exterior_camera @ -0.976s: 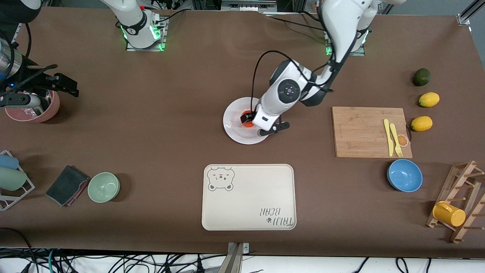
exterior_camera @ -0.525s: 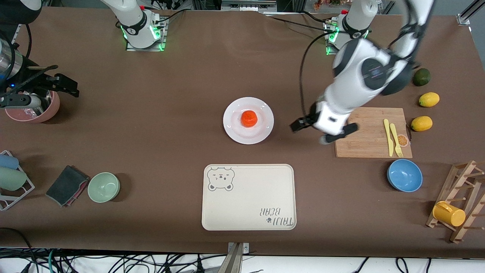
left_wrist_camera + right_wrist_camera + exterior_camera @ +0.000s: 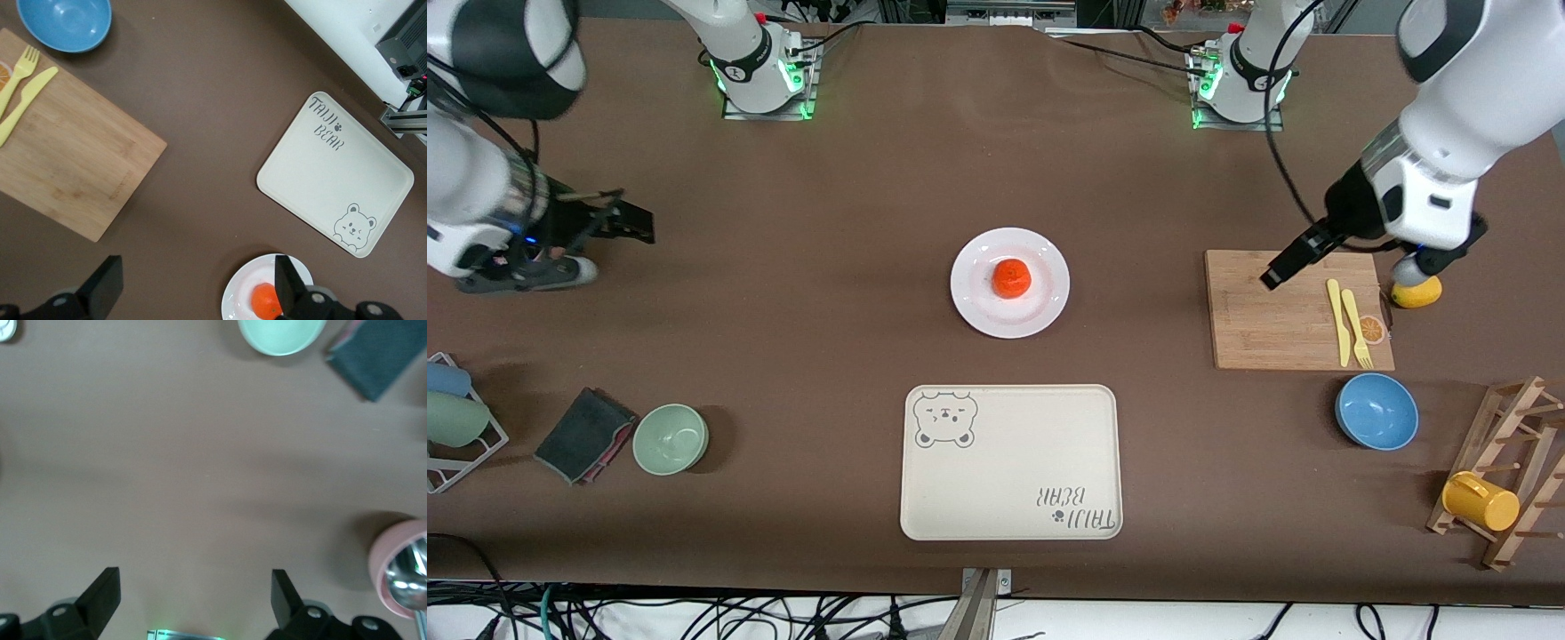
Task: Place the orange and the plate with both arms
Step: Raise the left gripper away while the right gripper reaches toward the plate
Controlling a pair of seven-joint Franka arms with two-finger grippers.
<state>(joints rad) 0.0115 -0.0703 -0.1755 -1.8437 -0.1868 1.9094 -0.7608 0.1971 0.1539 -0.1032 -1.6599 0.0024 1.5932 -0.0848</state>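
Observation:
The orange (image 3: 1012,278) lies in the middle of the white plate (image 3: 978,307) at the table's centre, with no gripper touching it. In the left wrist view the orange (image 3: 264,300) shows on the plate (image 3: 237,297), partly covered by one finger. My left gripper (image 3: 1348,267) hangs open and empty, high over the cutting board (image 3: 1272,320); its jaws (image 3: 193,290) stand wide apart. My right gripper (image 3: 596,249) is up over bare table at the right arm's end, open and empty (image 3: 193,597).
A cream bear-printed tray (image 3: 1009,460) lies nearer the front camera than the plate. Yellow fork and knife (image 3: 1350,324) rest on the cutting board, a blue bowl (image 3: 1376,411) beside it. A green bowl (image 3: 671,438), a dark cloth (image 3: 583,434), a lemon (image 3: 1418,293) and a mug rack (image 3: 1503,480) stand around.
My left gripper has left the orange on the plate, risen and swung to over the cutting board. My right arm has shifted toward the table's middle.

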